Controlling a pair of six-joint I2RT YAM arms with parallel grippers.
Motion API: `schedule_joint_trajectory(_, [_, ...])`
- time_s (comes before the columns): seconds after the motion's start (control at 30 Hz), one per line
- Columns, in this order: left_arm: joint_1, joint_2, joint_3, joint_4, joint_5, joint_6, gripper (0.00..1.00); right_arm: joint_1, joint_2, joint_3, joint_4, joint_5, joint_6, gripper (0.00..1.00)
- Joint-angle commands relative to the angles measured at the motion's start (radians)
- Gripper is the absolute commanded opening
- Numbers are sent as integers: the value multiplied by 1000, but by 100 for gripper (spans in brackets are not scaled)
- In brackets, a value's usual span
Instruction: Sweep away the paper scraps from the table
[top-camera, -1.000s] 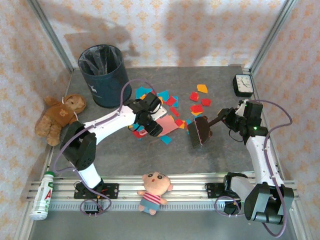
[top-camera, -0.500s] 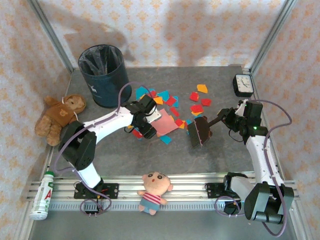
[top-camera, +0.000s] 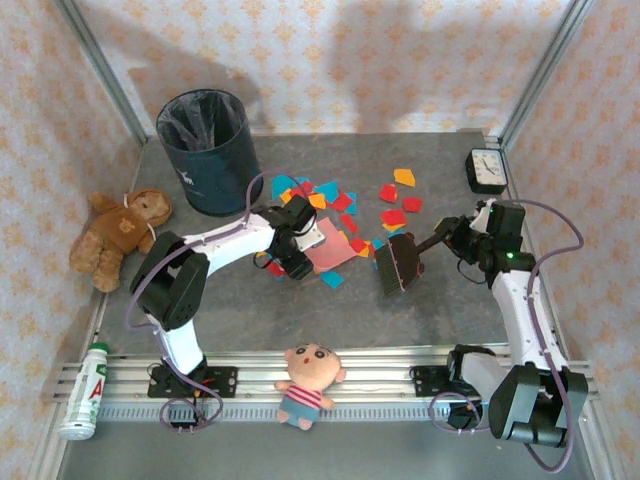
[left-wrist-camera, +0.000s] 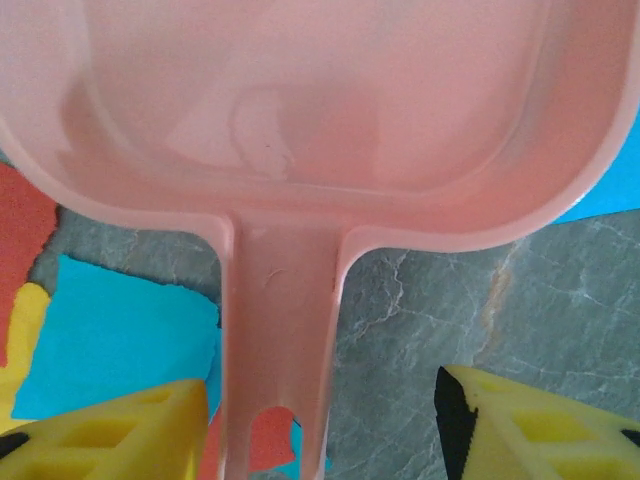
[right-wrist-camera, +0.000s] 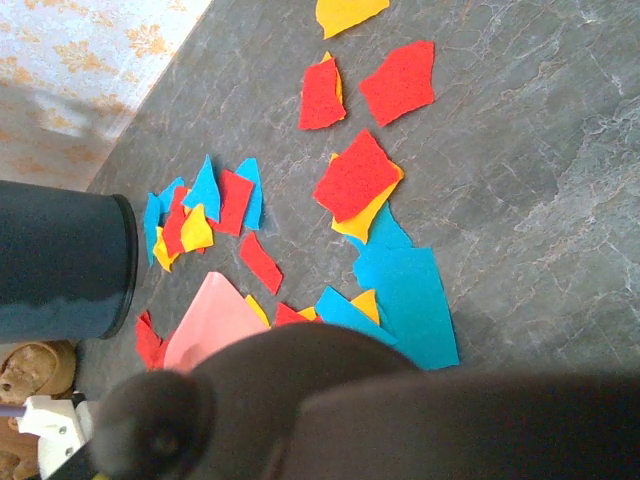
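Paper scraps (top-camera: 345, 212) lie mid-way along the tabletop (top-camera: 440, 312) towards its far edge; the left gripper (left-wrist-camera: 320, 395), half-open astride the dustpan (left-wrist-camera: 300, 100) handle (left-wrist-camera: 282, 320) without touching, should centre and clamp firmly, while the right gripper (top-camera: 455, 240), shut on the brush (top-camera: 398, 265), waits beside them.

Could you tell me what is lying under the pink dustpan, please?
Some paper scraps poke out from beneath the dustpan: blue at both sides, red under the handle. The table shows around it. Whatever lies beneath the pan's middle is covered.

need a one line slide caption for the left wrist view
Left fingers open either side of the pink dustpan handle, paper scraps on the table
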Motion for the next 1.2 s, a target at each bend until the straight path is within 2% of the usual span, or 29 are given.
schedule_joint_trajectory(0.0, [13,22,-12,13,1,11,58,-4,-1,-4,6,-19,-11,0])
schedule_joint_trajectory(0.3, [13,48,-16,26,-11,15,47,-5,0,-6,5,-19,-10,0])
schedule_joint_trajectory(0.6, [13,48,-5,2,-10,13,25,-4,-1,-5,5,-22,-8,0])
schedule_joint_trajectory(0.67, [13,39,0,-8,-7,12,23,-4,-1,-5,5,-23,-8,0])
schedule_joint_trajectory(0.73, [13,31,13,-32,-10,5,19,-4,-1,-5,6,-25,-7,0])
schedule_joint_trajectory(1.0, [13,-29,79,-161,-54,-40,18,-4,4,-7,33,-55,-4,0])
schedule_joint_trajectory(1.1, [13,-68,101,-216,-61,-50,13,-4,17,-15,72,-98,11,0])
schedule_joint_trajectory(1.17, [12,-97,110,-253,-73,-49,4,1,26,-16,96,-126,14,0])
